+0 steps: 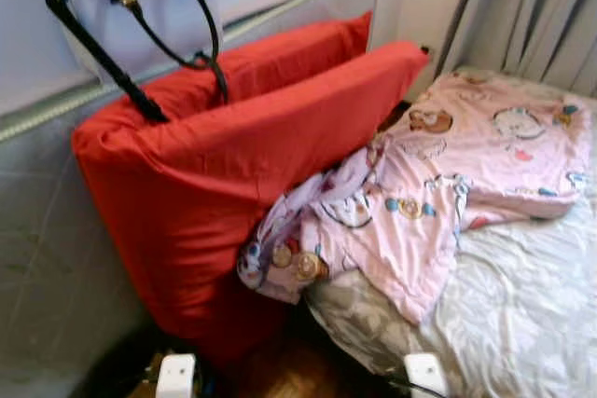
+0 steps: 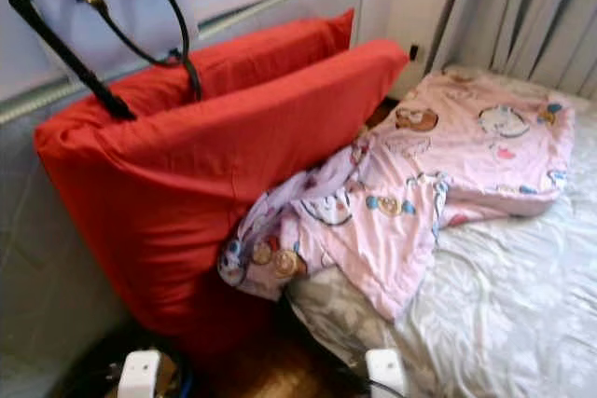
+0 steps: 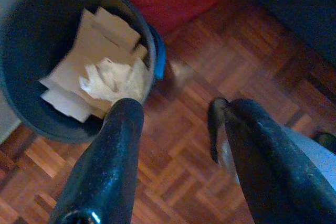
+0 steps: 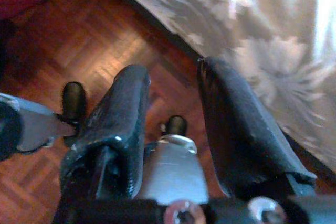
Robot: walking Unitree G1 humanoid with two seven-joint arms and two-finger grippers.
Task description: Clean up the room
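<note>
A dark round bin (image 3: 31,72) stands on the parquet floor and holds pieces of cardboard (image 3: 100,38) and a crumpled white tissue (image 3: 113,80). My left gripper (image 3: 173,114) hangs open just beside the bin's rim, with nothing between its fingers. My right gripper (image 4: 170,72) is open and empty too, low over the floor beside the bed's edge. A pink cartoon-print blanket (image 1: 448,174) lies rumpled on the bed and hangs over its corner. One big red folded mattress stands on edge beside the bed.
A white handbag (image 1: 131,6) with black straps rests on top of the red mattress against the wall. The bed has a grey floral sheet (image 1: 522,305). Grey curtains (image 1: 541,16) hang at the far right. Parquet floor (image 3: 210,66) lies between the bin and the bed.
</note>
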